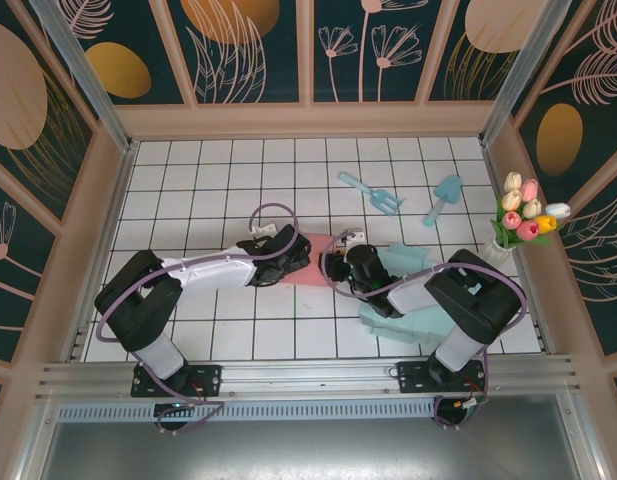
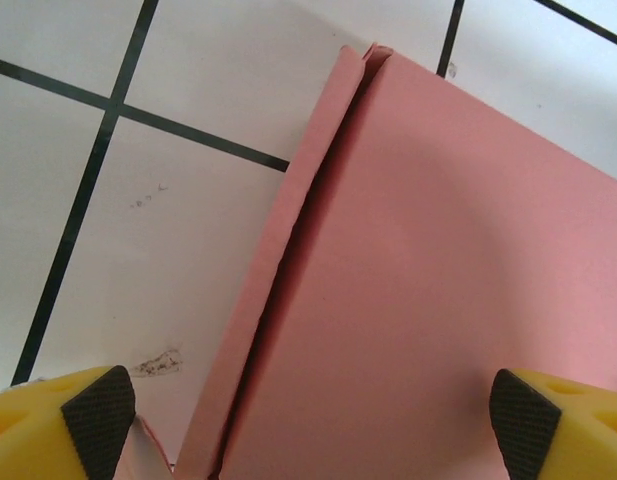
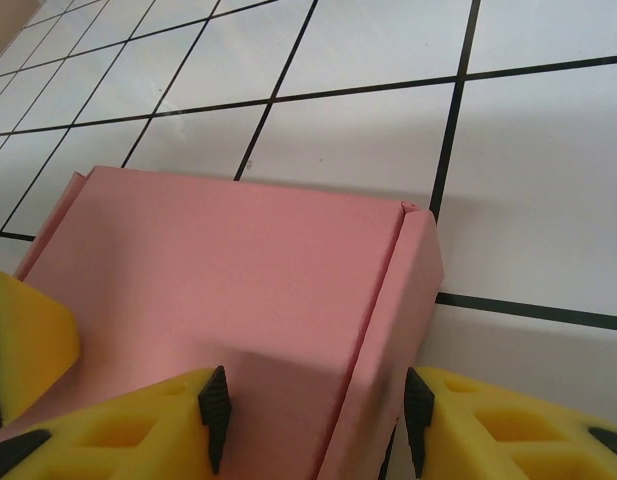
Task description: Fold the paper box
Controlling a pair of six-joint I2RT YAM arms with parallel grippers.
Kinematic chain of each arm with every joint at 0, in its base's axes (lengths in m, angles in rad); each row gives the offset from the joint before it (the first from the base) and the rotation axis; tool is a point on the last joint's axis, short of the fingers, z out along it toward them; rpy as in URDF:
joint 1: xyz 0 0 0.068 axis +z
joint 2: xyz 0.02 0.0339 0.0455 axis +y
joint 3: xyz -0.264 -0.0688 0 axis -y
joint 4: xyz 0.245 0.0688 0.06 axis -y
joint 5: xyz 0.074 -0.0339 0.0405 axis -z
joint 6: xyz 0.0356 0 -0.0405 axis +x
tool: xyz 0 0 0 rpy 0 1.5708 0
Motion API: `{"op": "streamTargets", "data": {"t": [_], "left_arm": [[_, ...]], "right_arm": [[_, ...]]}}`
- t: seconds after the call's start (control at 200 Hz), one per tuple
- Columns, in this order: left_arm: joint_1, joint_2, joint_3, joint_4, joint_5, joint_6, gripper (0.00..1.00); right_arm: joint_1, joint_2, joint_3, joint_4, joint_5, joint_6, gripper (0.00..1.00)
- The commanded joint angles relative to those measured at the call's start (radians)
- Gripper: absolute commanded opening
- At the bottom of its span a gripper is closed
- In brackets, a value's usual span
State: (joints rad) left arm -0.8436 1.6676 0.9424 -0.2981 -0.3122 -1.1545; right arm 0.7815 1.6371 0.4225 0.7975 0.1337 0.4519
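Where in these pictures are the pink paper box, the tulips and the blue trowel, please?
pink paper box (image 2: 438, 300): left wrist view, on its flat top panel.
tulips (image 1: 528, 212): top external view, on the blooms.
blue trowel (image 1: 449, 188): top external view, on its blade.

White tiled floor (image 1: 188, 180) (black grid lines); dark floral walls (image 1: 248, 50) around.

You find no readable text, number, label or brand here. The pink paper box (image 2: 438, 300) has plain, unprinted faces. The white tiled table (image 1: 188, 180) bears black grid lines but no lettering. Behind the table, the wall panels (image 1: 248, 50) carry drawn leaves, flowers and orange ovals, and none of these form words or signs.
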Motion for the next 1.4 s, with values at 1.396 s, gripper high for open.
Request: {"op": "streamTargets", "data": {"t": [1.396], "left_arm": [[0.017,0.083,0.116,-0.099,0.247,-0.275,0.90]], "right_arm": [[0.053,-0.125,-0.067,-0.121,-0.037,0.014,0.58]]}}
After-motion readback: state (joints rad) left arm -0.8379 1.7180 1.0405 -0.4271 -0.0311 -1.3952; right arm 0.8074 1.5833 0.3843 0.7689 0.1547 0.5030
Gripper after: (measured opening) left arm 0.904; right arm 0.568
